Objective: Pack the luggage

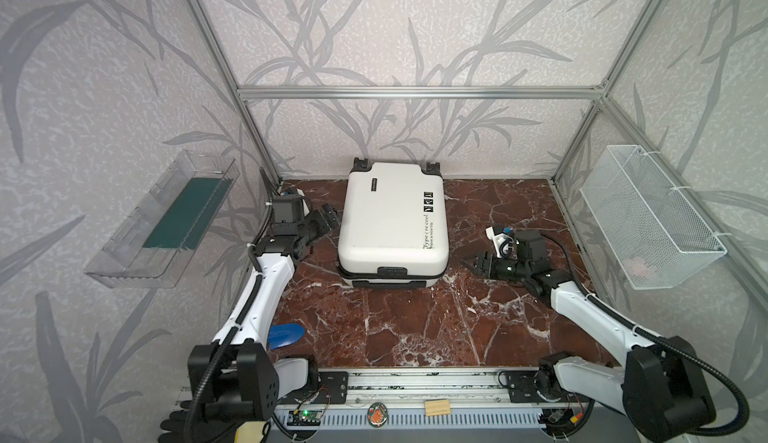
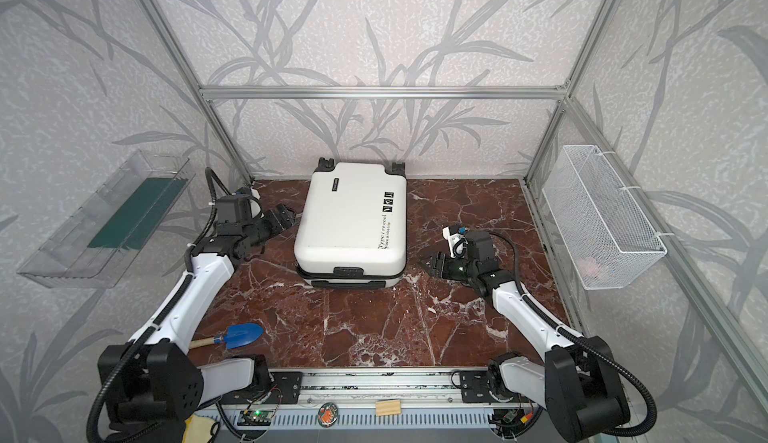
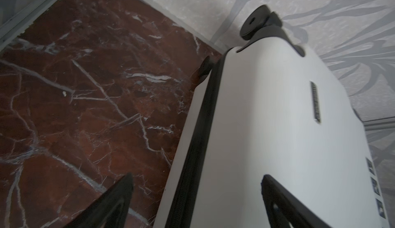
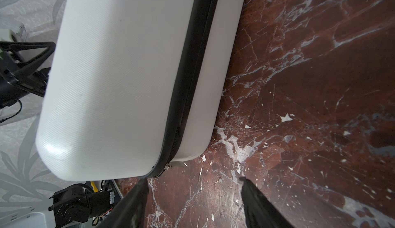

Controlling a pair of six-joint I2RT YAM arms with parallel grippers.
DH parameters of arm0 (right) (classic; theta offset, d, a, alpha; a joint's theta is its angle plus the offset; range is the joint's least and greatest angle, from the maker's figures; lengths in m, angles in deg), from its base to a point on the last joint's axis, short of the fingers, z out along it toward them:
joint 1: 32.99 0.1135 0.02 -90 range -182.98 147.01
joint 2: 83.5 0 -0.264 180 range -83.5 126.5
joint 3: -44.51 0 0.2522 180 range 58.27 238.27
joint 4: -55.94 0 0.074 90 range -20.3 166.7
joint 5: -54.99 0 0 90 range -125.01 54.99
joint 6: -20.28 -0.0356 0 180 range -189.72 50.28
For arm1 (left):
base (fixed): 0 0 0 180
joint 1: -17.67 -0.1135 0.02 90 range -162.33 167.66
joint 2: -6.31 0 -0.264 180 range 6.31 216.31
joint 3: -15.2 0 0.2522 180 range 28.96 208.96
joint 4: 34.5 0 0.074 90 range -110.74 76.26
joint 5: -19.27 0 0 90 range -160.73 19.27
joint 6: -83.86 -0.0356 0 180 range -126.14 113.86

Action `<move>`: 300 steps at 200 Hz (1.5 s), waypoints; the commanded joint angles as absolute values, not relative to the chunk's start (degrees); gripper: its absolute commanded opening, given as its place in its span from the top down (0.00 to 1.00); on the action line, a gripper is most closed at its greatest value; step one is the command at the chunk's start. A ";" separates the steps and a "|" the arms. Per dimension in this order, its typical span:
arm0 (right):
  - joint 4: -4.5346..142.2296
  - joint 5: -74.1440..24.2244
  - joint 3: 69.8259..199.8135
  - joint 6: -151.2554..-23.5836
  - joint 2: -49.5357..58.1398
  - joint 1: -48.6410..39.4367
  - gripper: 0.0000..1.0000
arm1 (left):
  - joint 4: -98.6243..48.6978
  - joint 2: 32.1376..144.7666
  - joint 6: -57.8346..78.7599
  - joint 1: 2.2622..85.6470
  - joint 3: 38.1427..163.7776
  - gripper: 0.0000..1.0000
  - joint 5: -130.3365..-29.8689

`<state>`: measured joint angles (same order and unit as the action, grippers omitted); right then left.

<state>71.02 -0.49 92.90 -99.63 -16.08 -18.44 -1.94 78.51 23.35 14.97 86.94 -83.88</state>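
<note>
The luggage (image 1: 392, 220) (image 2: 351, 220) is a small white hard-shell suitcase lying flat with its lid up, wheels toward the back wall and handle toward the front. My left gripper (image 1: 328, 214) (image 2: 284, 214) is open at its left side. In the left wrist view the left gripper (image 3: 196, 177) straddles the black zipper seam (image 3: 198, 130), one finger over the floor and one over the lid. My right gripper (image 1: 469, 261) (image 2: 424, 263) (image 4: 193, 181) is open and empty, just off the front right corner, close to the zipper pull (image 4: 178, 163).
A blue toy shovel (image 2: 243, 334) lies at the table's front left by the left arm. A clear tray (image 1: 162, 220) hangs on the left wall. On the right wall hangs a white wire basket (image 1: 652, 216) with something pink (image 1: 638, 268) inside.
</note>
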 commanded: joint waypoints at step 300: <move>77.81 -4.14 99.43 -92.75 -15.79 -18.73 0.45 | 1.47 77.14 25.72 13.54 80.44 0.06 -78.78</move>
<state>75.74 -2.61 99.70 -95.08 -11.67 -19.47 0.64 80.44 24.71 14.24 81.30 -79.97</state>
